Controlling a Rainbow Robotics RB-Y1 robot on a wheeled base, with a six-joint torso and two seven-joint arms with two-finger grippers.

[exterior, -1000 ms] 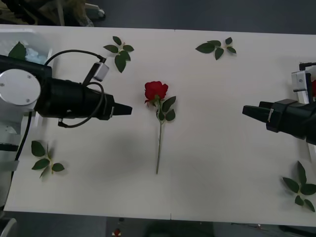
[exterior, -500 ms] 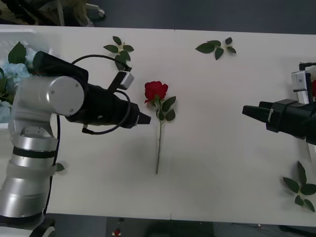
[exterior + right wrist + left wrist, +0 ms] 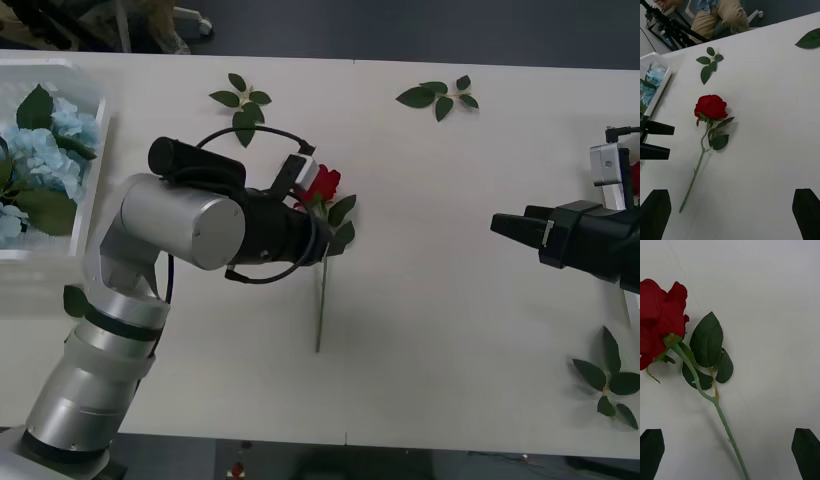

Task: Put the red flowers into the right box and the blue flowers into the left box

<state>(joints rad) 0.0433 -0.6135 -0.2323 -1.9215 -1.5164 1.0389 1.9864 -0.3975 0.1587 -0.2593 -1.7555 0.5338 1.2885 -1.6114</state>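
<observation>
Left gripper (image 3: 730, 453) over rose (image 3: 320, 185) stem, jaws wide; right gripper (image 3: 730, 213) parked at 3 o'clock, jaws wide. Reach step; next: descend, pinch stem.

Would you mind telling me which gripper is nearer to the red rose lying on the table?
Left. The left gripper is right beside the red rose, open over its upper stem, not touching. The right gripper waits well off toward the table's right edge, also open.

rose (image 3: 318, 186) mid-table | hydrangeas (image 3: 38, 160) in left box (image 3: 88, 190), far left
</observation>
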